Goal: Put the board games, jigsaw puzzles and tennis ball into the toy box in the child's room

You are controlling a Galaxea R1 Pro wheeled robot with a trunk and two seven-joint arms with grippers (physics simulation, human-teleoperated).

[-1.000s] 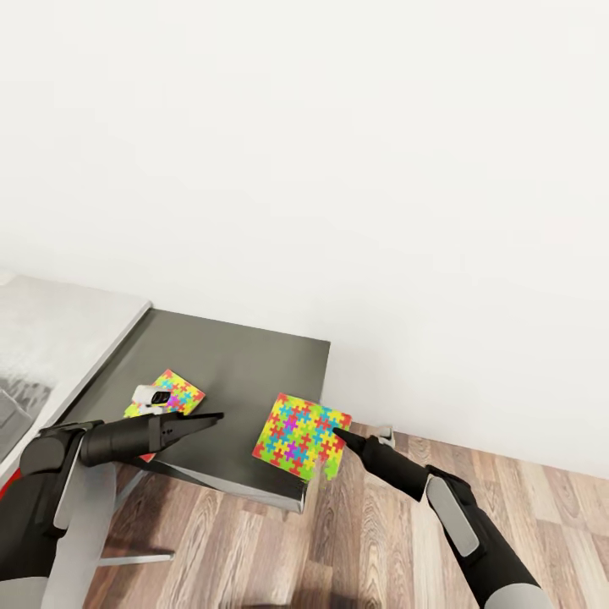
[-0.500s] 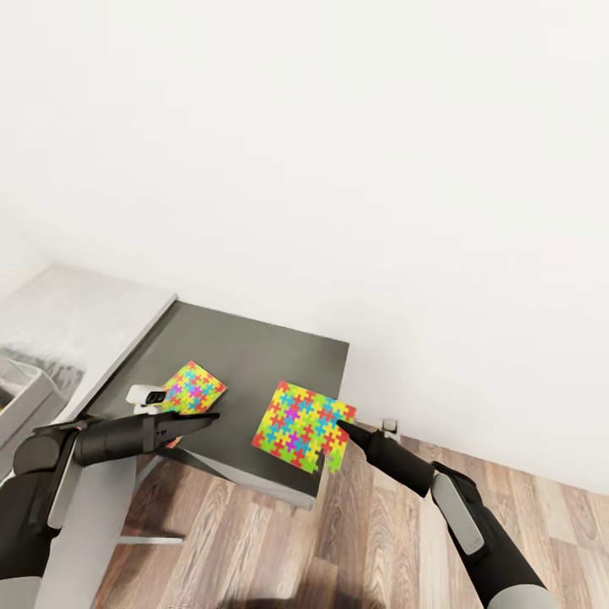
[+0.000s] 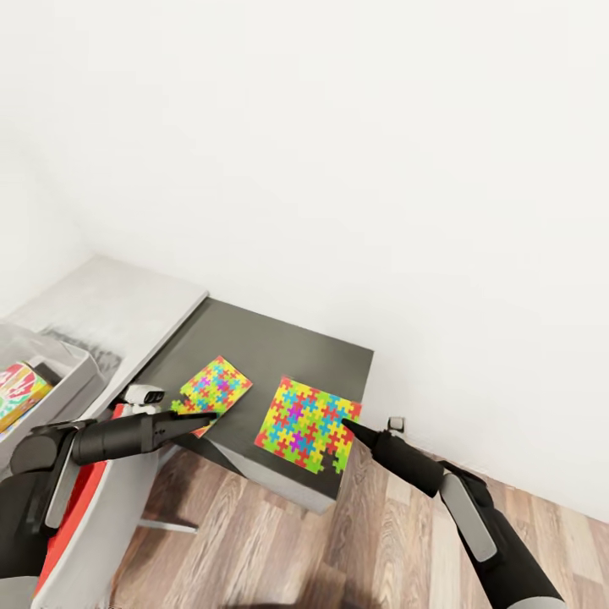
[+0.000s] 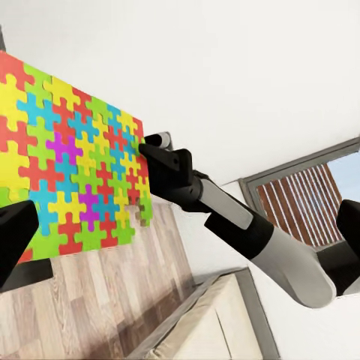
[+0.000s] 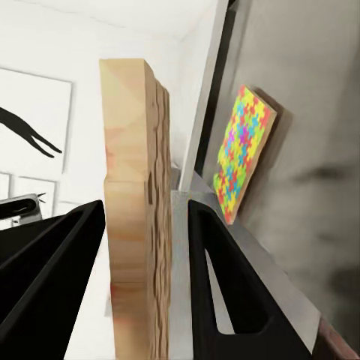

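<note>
Two jigsaw puzzles show. The smaller-looking one (image 3: 218, 385) lies flat on the table's dark lower section (image 3: 279, 351). The other puzzle (image 3: 306, 423) hangs over that section's right part, with my right gripper (image 3: 347, 425) shut on its edge. The right wrist view shows its wood-coloured edge (image 5: 135, 225) between the two fingers, and the lying puzzle (image 5: 244, 150) beyond. My left gripper (image 3: 199, 419) is open, just in front of the lying puzzle and apart from it. The toy box (image 3: 59, 359) stands at the far left on the pale table top, a colourful board game (image 3: 17, 393) inside it.
A white wall runs close behind the table. Wood plank floor (image 3: 279, 541) spreads below the table. A red chair (image 3: 80, 516) shows under my left arm. The left wrist view looks across the held puzzle (image 4: 67, 165) to the right arm (image 4: 240, 225) and a window (image 4: 300, 195).
The whole view has swung left, bringing more of the toy box and pale table top into sight. The right gripper has kept the puzzle and carried it left relative to the table.
</note>
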